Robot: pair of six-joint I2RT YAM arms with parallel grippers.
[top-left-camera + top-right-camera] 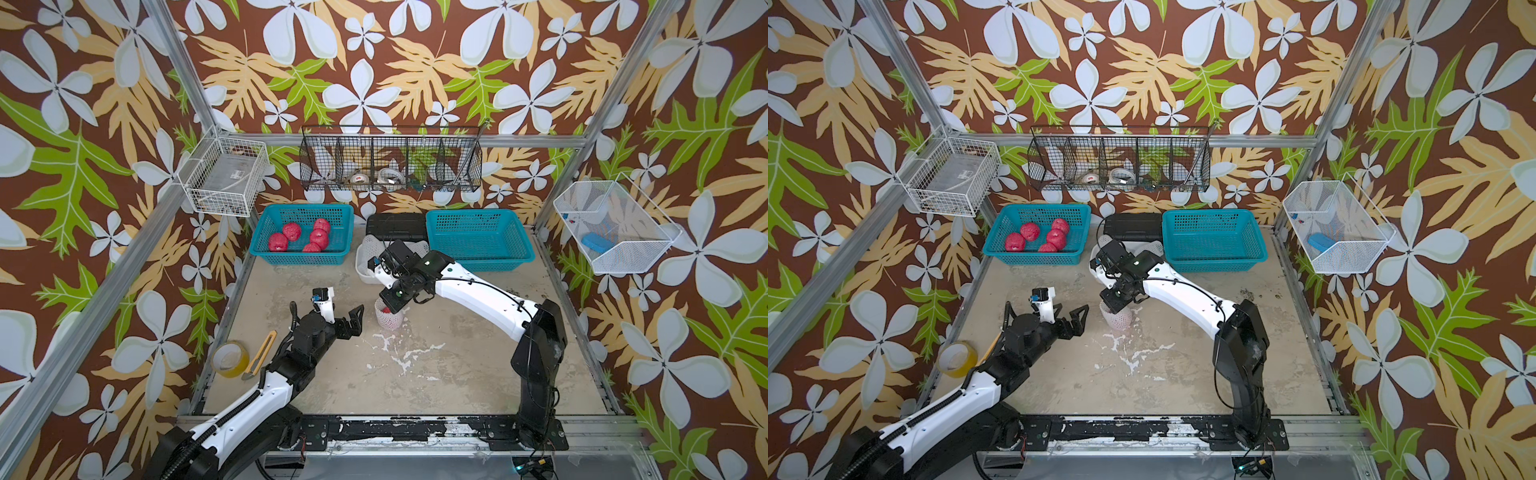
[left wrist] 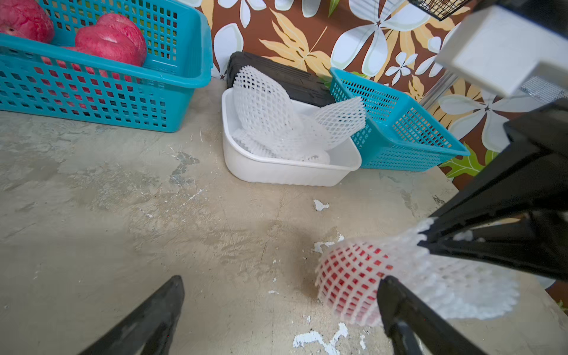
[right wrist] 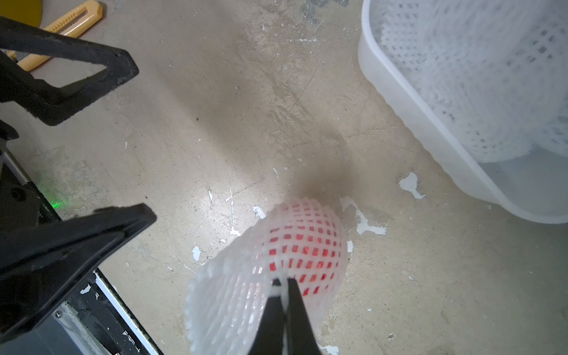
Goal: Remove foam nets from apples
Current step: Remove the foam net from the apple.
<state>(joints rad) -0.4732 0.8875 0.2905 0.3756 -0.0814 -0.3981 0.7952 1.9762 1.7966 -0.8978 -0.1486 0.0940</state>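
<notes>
One apple (image 3: pixel 307 242) in a white foam net (image 3: pixel 246 292) stands mid-table in both top views (image 1: pixel 390 319) (image 1: pixel 1120 322); red shows through the mesh. My right gripper (image 3: pixel 281 281) comes down from above and is shut on the net's upper rim, also visible in the left wrist view (image 2: pixel 425 241). My left gripper (image 2: pixel 281 281) is open just left of the netted apple (image 2: pixel 350 276), one finger (image 2: pixel 396 301) in front of the mesh. Several bare red apples (image 1: pixel 303 237) lie in the left teal basket (image 1: pixel 299 259). Empty foam nets (image 2: pixel 276 123) fill a white tub (image 2: pixel 292 172).
An empty teal basket (image 1: pixel 478 243) sits back right and a black case (image 1: pixel 395 226) lies between the baskets. A tape roll (image 1: pixel 230 358) and a yellow utility knife (image 1: pixel 259 349) lie at the left edge. Wire baskets hang on the walls.
</notes>
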